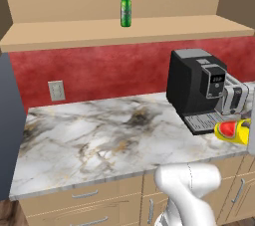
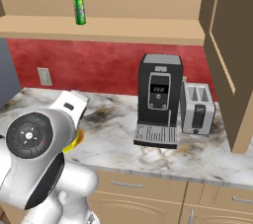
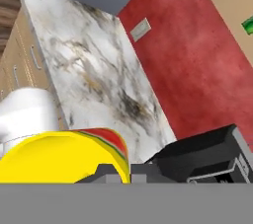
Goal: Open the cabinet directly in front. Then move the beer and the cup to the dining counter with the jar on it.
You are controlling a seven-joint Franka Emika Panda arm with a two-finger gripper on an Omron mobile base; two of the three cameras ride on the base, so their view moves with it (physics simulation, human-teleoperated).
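Observation:
The cabinet stands open, one tan door (image 2: pixel 232 55) swung out at the right. On its shelf (image 1: pixel 149 30) the beer (image 1: pixel 125 6) stands upright, a slim green bottle, also seen in the right base view (image 2: pixel 79 5) and as a green sliver (image 3: pixel 248 23) in the hand view. The yellow cup (image 1: pixel 230 130) with its red mark hangs over the worktop's right front, lying sideways. My gripper (image 1: pixel 245 129) is shut on it. From the hand camera the cup (image 3: pixel 64 156) bulks at the bottom edge. The dining counter and the jar are out of view.
A black coffee machine (image 1: pixel 196 88) stands on the marble worktop (image 1: pixel 99 135) just behind the cup, with a silver toaster (image 2: pixel 197 107) to its right. A wall socket (image 1: pixel 56 90) sits on the red wall. Tan drawers (image 1: pixel 84 195) run below the worktop.

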